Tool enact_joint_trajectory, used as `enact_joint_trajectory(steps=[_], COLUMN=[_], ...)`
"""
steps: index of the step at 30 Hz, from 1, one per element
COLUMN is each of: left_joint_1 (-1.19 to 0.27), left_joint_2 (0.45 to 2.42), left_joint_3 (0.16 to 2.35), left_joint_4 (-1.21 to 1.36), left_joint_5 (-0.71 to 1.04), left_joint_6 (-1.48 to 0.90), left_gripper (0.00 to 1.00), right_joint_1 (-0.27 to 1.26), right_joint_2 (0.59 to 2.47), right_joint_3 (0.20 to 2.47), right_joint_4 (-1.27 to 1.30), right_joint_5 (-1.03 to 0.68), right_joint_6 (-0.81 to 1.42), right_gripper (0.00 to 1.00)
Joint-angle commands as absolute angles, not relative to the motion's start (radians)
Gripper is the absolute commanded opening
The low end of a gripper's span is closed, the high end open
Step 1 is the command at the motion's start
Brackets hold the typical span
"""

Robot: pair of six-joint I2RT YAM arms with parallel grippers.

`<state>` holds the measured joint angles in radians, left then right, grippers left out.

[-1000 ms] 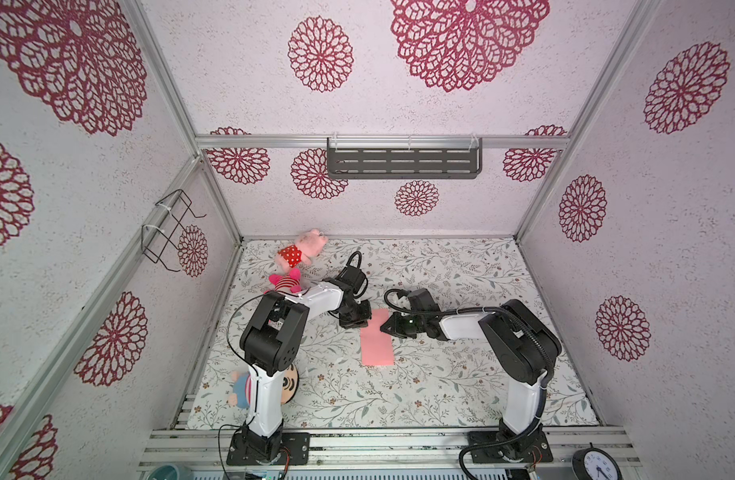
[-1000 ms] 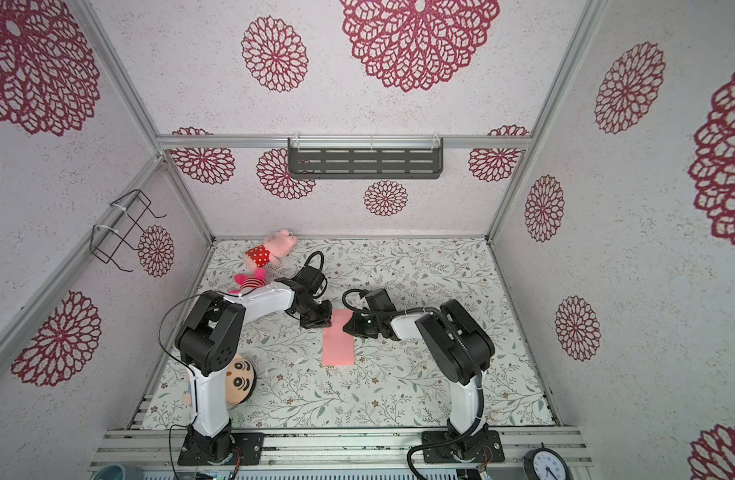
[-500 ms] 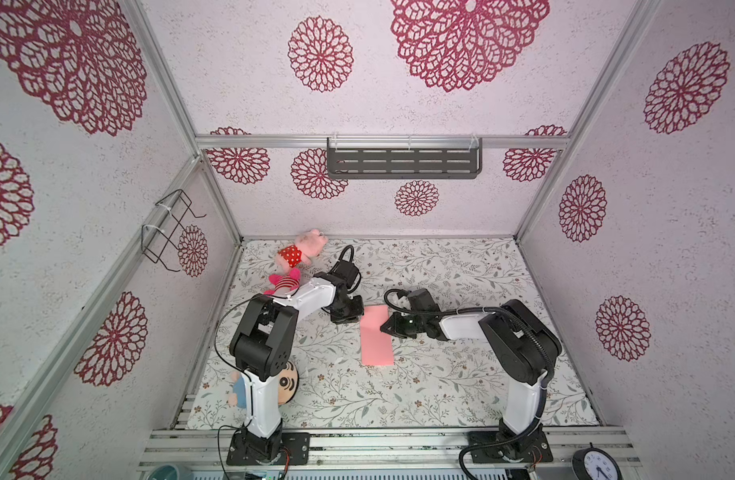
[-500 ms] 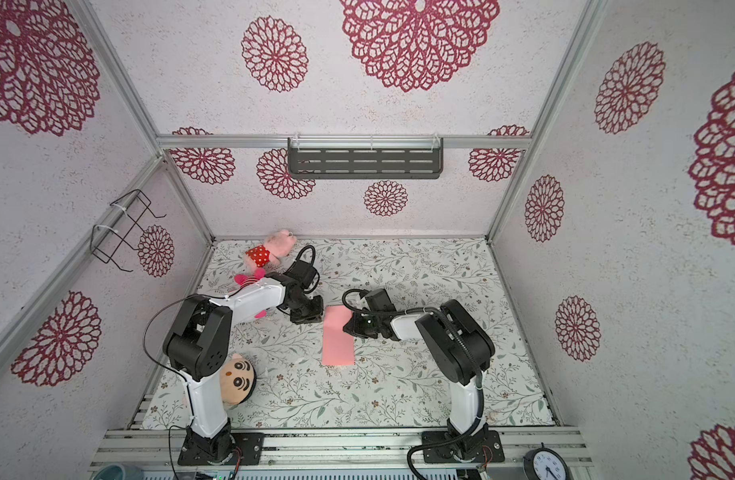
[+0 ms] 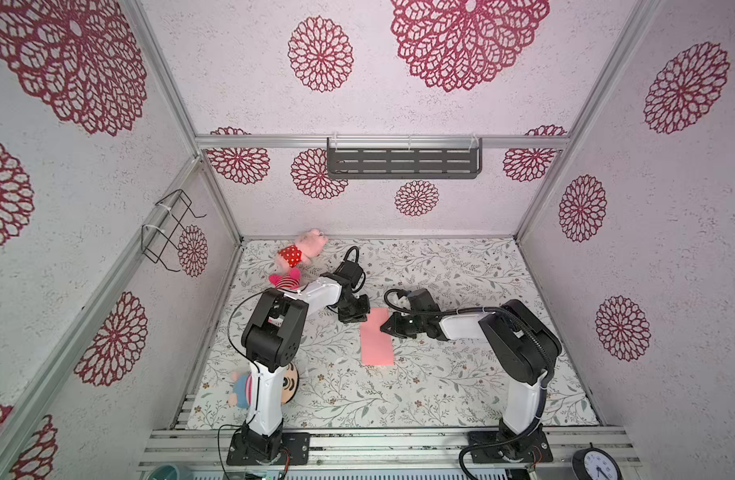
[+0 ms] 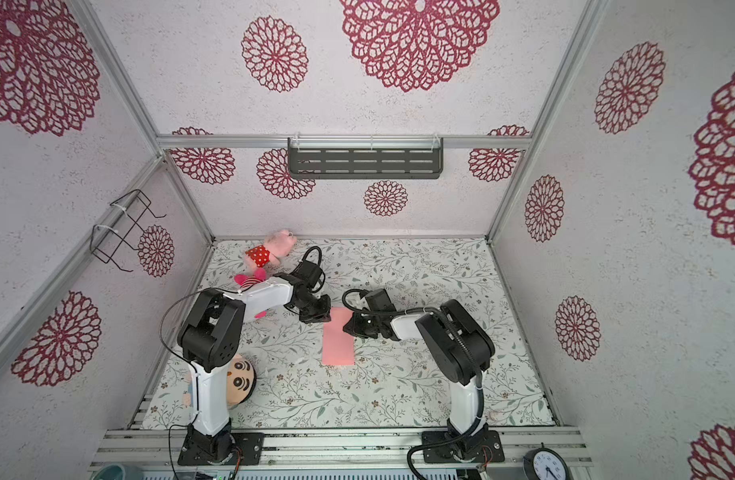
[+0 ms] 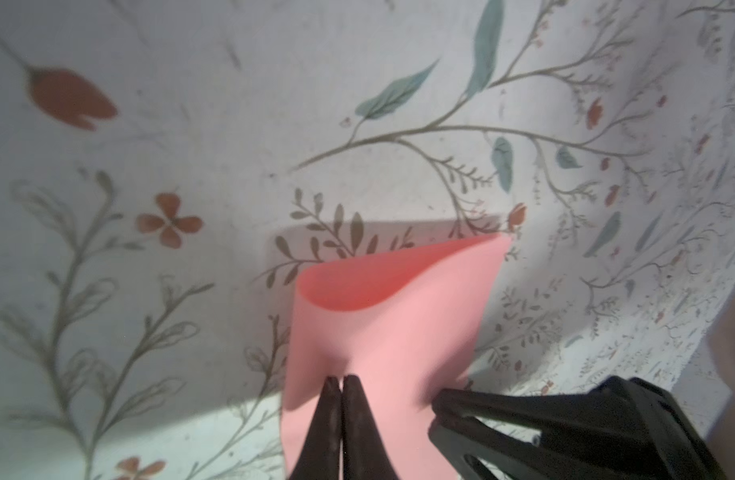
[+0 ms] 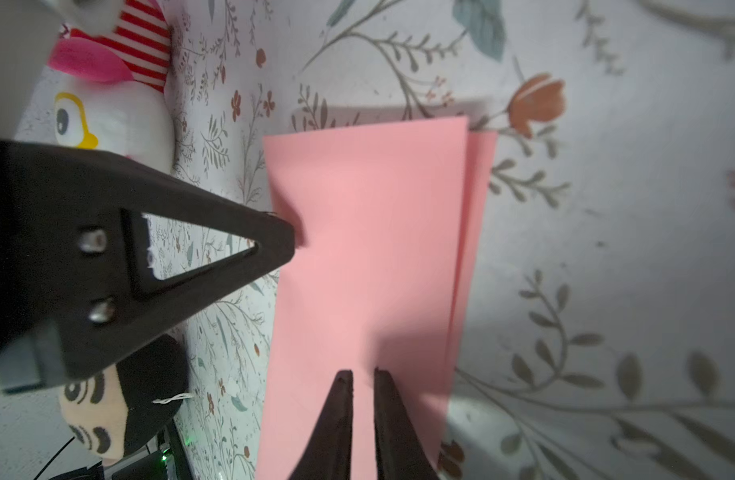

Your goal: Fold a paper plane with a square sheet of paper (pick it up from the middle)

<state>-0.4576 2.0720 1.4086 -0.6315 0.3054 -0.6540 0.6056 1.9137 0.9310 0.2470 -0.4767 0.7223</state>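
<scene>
Your containers first: the dark slotted shelf (image 5: 403,163) on the back wall and the black wire basket (image 5: 166,230) on the left wall show nothing inside them in both top views. The sheet of paper (image 5: 376,337) lies on the floral table cover (image 5: 461,374) near the middle, between your two arms, folded in half into a long, narrow pink rectangle. In the left wrist view its far end bulges open like a pocket, so the two layers stand apart there; in the right wrist view the under layer (image 8: 476,216) peeks out just past the upper one along one long edge. Your left gripper (image 7: 340,380) has its fingers pressed together with the tip on the paper's surface; whether it pinches a layer, you cannot tell. Your right gripper (image 8: 362,374) shows a slim gap between its fingers, tips over the paper; a grip there cannot be told either
</scene>
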Motion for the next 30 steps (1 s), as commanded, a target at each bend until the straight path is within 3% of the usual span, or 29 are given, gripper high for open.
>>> enact_joint_trajectory(steps=[1, 9, 15, 24, 30], left_joint_1=[-0.458, -0.454, -0.45, -0.45, -0.453], left_joint_2=[2.078, 2.102, 2.079, 1.997, 2.045], left_joint_3=[1.43, 1.464, 1.464, 1.412, 1.431], left_joint_4=[-0.666, -0.713, -0.597, -0.552, -0.548], left_joint_5=[0.245, 0.108, 0.24, 0.23, 0.269], left_joint_6=[-0.624, -0.562, -0.586, -0.618, -0.619], left_gripper=[0.07, 0.07, 0.07, 0.07, 0.07], right_joint_1=[0.6, 0.6, 0.6, 0.6, 0.6], right_joint_2=[1.963, 1.966, 1.967, 1.963, 1.965], right_joint_3=[0.888, 0.885, 0.887, 0.883, 0.882], right_joint_4=[0.051, 0.042, 0.041, 0.045, 0.049], right_joint_5=[-0.363, -0.352, -0.351, -0.35, -0.351], right_joint_6=[0.694, 0.688, 0.688, 0.689, 0.692], right_gripper=[0.16, 0.16, 0.16, 0.16, 0.16])
